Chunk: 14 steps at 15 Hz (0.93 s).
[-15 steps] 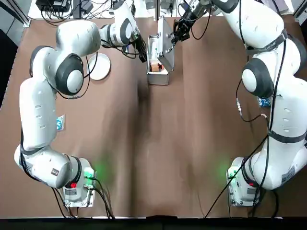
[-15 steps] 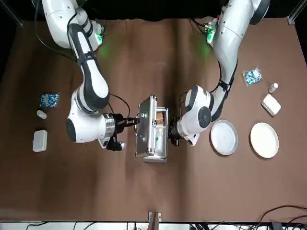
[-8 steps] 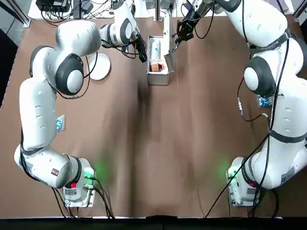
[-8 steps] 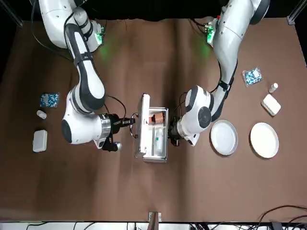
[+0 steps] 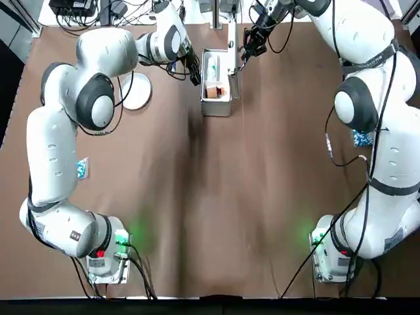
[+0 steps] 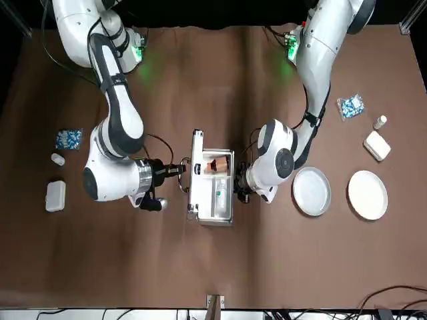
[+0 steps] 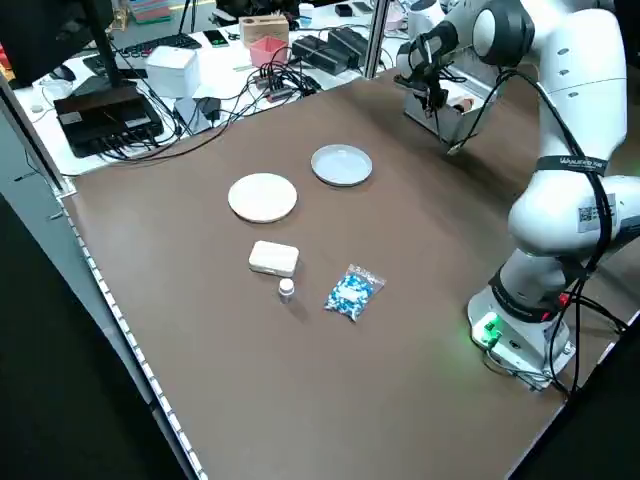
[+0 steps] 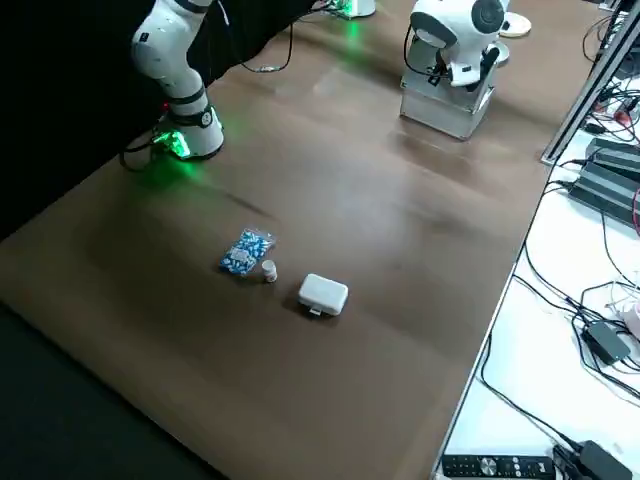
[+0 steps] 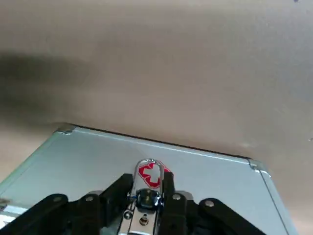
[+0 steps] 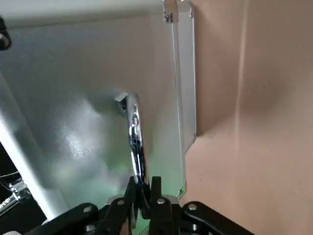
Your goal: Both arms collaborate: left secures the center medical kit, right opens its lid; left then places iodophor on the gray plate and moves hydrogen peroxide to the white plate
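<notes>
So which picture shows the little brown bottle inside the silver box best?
The front view: the iodophor lies unblocked in the open medical kit. The top view shows it smaller, beside the raised lid. The left side view gives only a reddish glimpse. The right side and both wrist views do not show it.

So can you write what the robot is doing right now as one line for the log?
step: open lid | right gripper: shut on lid handle, lid upright | left gripper: shut on medical kit clasp | bottles inside kit
</notes>
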{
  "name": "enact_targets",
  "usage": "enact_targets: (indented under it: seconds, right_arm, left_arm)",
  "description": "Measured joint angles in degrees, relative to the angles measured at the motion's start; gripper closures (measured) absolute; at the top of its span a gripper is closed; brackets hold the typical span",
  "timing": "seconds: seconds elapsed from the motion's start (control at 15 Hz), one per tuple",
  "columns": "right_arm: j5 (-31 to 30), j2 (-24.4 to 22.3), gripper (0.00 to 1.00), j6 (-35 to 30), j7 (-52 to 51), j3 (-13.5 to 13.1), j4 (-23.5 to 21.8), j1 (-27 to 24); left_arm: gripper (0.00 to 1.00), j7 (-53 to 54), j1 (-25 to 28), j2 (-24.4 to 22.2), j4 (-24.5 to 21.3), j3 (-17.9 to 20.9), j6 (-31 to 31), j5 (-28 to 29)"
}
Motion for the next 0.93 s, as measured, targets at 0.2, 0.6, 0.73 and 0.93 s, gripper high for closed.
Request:
enact_targets:
  seconds: [0.2,0.6,0.73,0.93]
  right_arm:
    - [-0.75,-0.03,0.87,-0.19,-0.11,-0.03,-0.05,-0.09]
    - [-3.14,-0.08,0.87,-0.83,-0.65,-0.43,-0.93,-0.76]
    - [-3.13,-0.09,0.87,-0.82,-0.75,-0.40,-0.97,-0.79]
    - [-3.19,0.91,0.83,2.32,-0.48,-0.31,-1.71,-0.40]
  left_arm:
    - [0.68,0.00,0.00,0.00,0.00,0.00,-0.02,0.00]
    - [0.68,0.00,0.00,0.00,0.00,0.10,-0.11,0.08]
    - [0.68,0.00,0.00,0.00,0.00,0.09,-0.11,0.08]
    - [0.68,0.00,-0.01,-0.06,0.01,0.07,-0.11,0.08]
